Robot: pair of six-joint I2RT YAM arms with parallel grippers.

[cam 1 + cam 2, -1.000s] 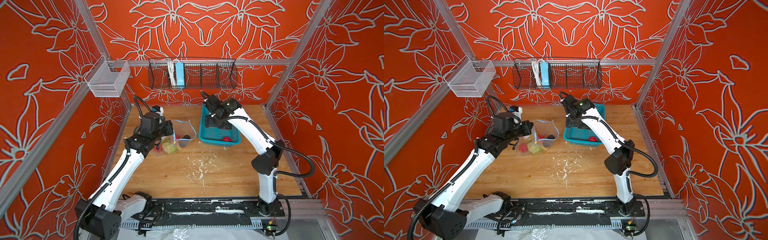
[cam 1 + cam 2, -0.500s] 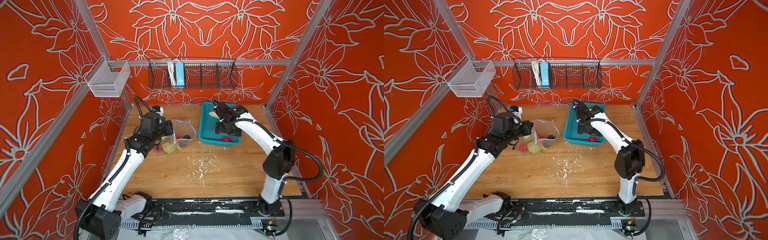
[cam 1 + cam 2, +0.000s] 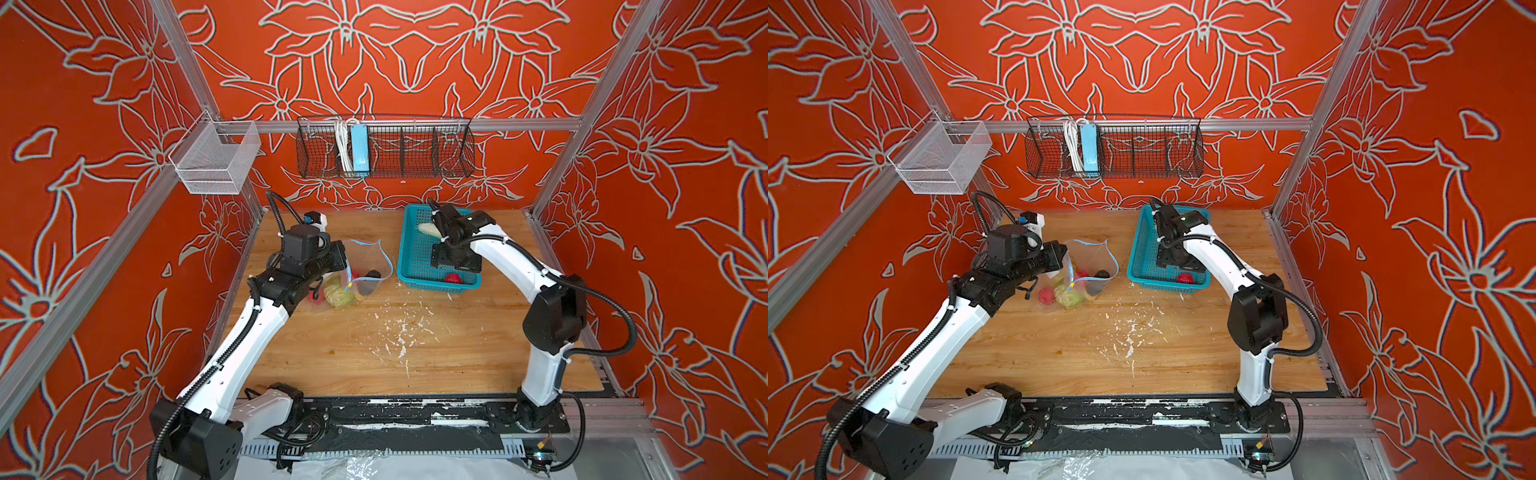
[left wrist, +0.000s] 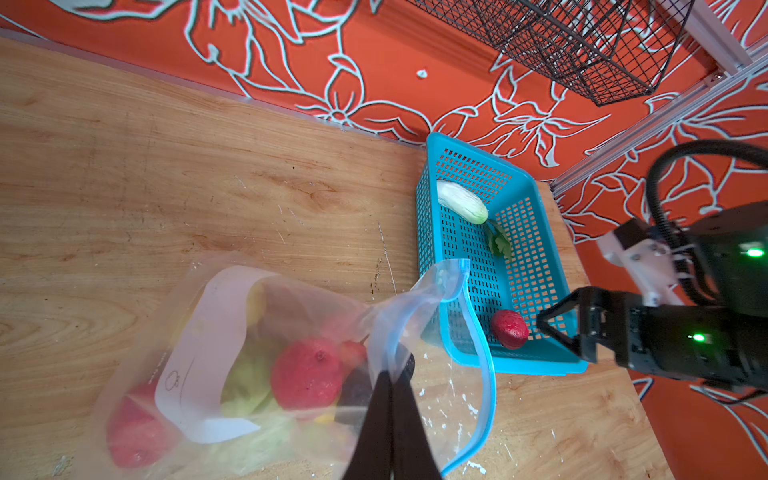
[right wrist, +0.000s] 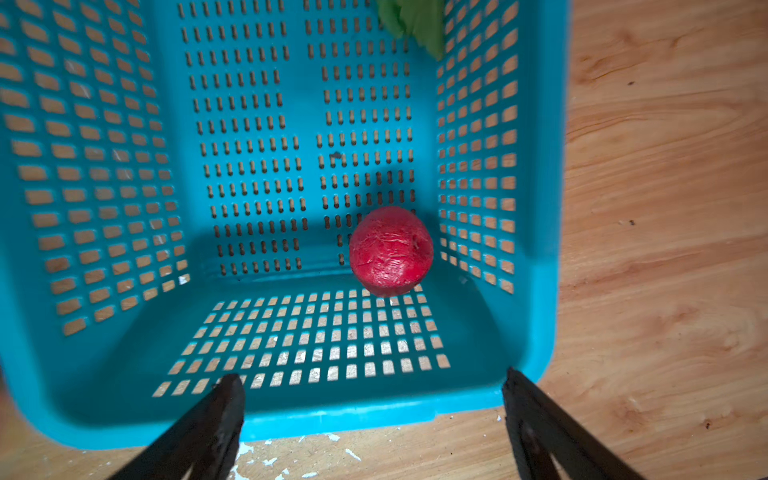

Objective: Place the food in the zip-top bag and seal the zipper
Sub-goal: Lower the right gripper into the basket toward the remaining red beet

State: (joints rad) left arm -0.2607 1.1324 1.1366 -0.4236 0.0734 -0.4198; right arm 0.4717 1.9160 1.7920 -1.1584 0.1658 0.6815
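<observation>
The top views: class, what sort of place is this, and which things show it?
Probably a robot test cell: patterned orange walls on an aluminium frame enclose a wooden tabletop, with the left arm and right arm mounted on a rail at its front.

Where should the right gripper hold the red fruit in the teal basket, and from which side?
Grip the red fruit across its round middle, from above: it sits near a corner of the basket, whose walls would likely block a sideways approach. The right gripper is open.

Zip-top bag (image 3: pixel 371 261) left of basket (image 3: pixel 406 249) on table (image 3: pixel 374 353); radish (image 3: pixel 428 228), fruit (image 3: pixel 454 278) in basket
</observation>
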